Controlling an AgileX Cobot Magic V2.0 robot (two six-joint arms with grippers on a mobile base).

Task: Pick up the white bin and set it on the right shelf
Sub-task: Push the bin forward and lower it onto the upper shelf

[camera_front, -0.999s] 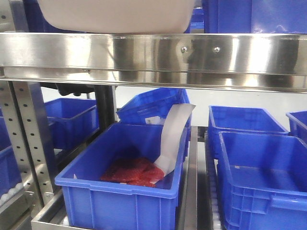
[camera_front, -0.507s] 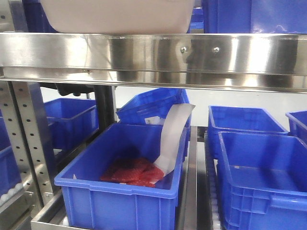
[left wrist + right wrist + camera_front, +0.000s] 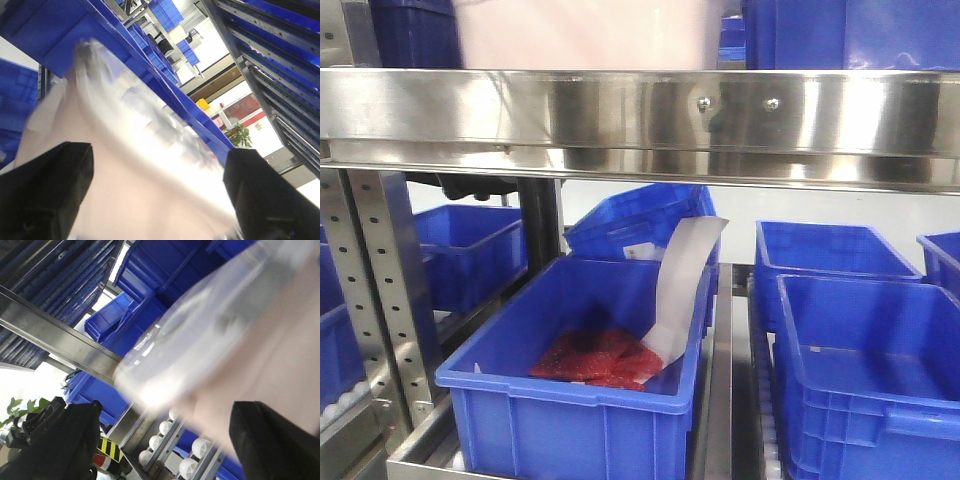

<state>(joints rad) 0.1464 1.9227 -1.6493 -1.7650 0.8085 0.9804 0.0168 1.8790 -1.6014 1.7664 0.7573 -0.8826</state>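
**Set Down Level**

With the left gripper (image 3: 160, 150) splayed wide on the white bin (image 3: 585, 35), showing above the front rail (image 3: 620, 110) of the right shelf (image 3: 380, 300), and the right gripper (image 3: 162, 410) equally wide, lower both ends together, level, onto the rollers (image 3: 200, 446); release only once seated.

The broad front rail (image 3: 640, 110) of the right shelf (image 3: 380, 300) bars the whole width. Above it the white bin (image 3: 585, 35) fills the slot between a dark blue crate (image 3: 415, 30) and a brighter blue crate (image 3: 840, 30), with only a narrow gap beside the brighter one. Below the rail, open crates (image 3: 860, 370) pack the tier; a white strip (image 3: 680, 290) sticks up from the nearest crate (image 3: 570, 420)
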